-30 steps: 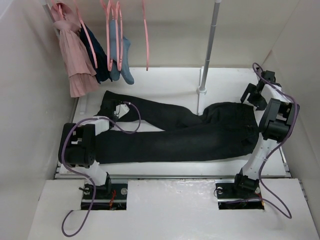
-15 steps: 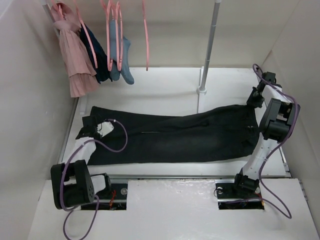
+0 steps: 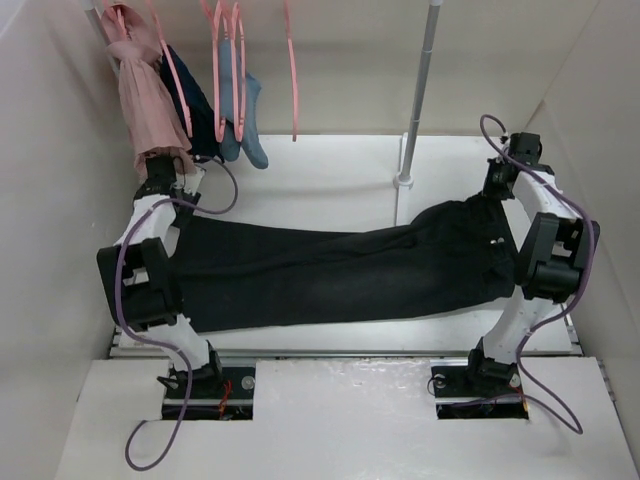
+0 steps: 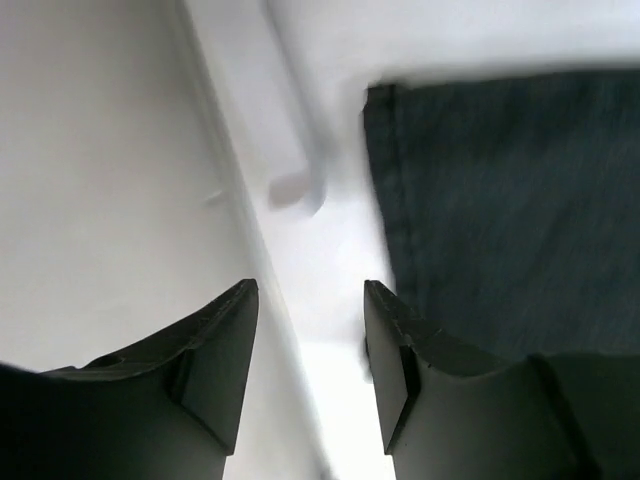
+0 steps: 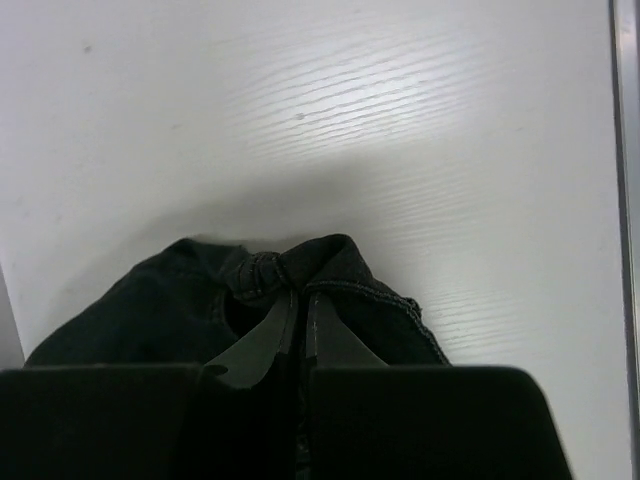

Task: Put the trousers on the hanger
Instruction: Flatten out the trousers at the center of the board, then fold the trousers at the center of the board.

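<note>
The black trousers (image 3: 340, 270) lie lengthwise across the white table, legs together, hems to the left and waistband to the right. My right gripper (image 3: 497, 190) is shut on a bunched fold of the waistband (image 5: 260, 272) at the far right corner, its jaws (image 5: 300, 298) pressed together around the cloth. Over the far left corner my left gripper (image 3: 168, 190) stands open and empty (image 4: 310, 290), just left of the trouser hem (image 4: 500, 200). A bare pink hanger (image 3: 292, 80) hangs edge-on from the rail at the back.
Pink (image 3: 150, 110), navy (image 3: 200, 120) and light-blue (image 3: 250, 130) garments hang on pink hangers at the back left, close above my left gripper. A metal pole (image 3: 420, 90) stands at the back centre. White walls close in both sides. A raised strip (image 4: 290, 130) runs along the left.
My left gripper dragged one leg leftward onto the other, let go, opened and moved to the back left corner. My right gripper shut on the waistband and shifted slightly back.
</note>
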